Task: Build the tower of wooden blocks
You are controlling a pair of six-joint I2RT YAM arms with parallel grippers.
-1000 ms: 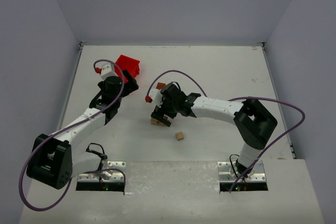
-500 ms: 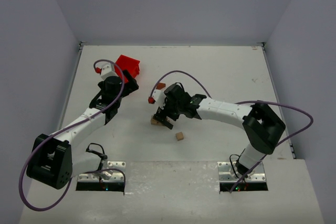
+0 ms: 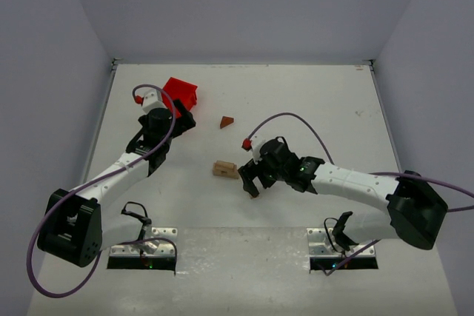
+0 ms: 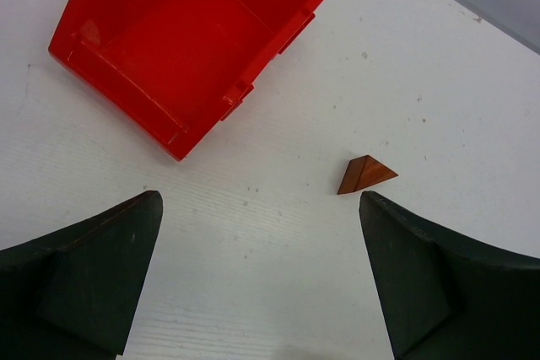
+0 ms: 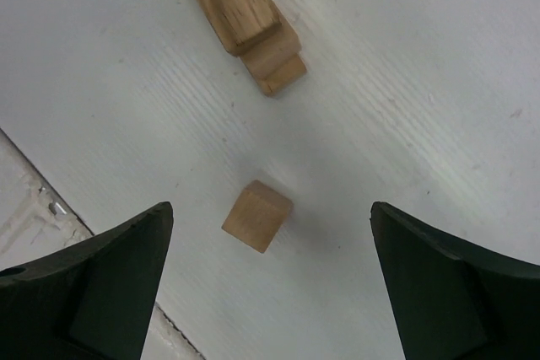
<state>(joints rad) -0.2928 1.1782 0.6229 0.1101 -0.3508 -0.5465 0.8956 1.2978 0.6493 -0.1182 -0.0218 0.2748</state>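
On the white table (image 3: 311, 109), walled on three sides by pale lilac-grey panels, the wooden pieces lie in three separate spots. There is one dark reddish-brown triangular wedge (image 3: 227, 121), one small pale tan cube (image 5: 256, 215) and one low stack of pale tan slabs (image 3: 225, 169). The stack's end shows what look like three layers in the right wrist view. The wedge sits alone toward the middle of the table, well apart from the stack, which lies nearer the arms. The cube rests just beside the stack on the near side. One red plastic bin (image 3: 180, 92) stands open-side up at the left rear, with nothing visible inside it. The left arm (image 3: 126, 168) reaches toward the bin. The left jaws are spread wide and released, hanging over bare table with the bin ahead to the left and the wedge ahead to the right. The right arm (image 3: 348, 183) stretches low across the front. The right jaws are likewise spread and grasping nothing, poised over the cube, which lies between them and touches neither. From above they hide the cube. The tabletop shows faint brushed streaks.
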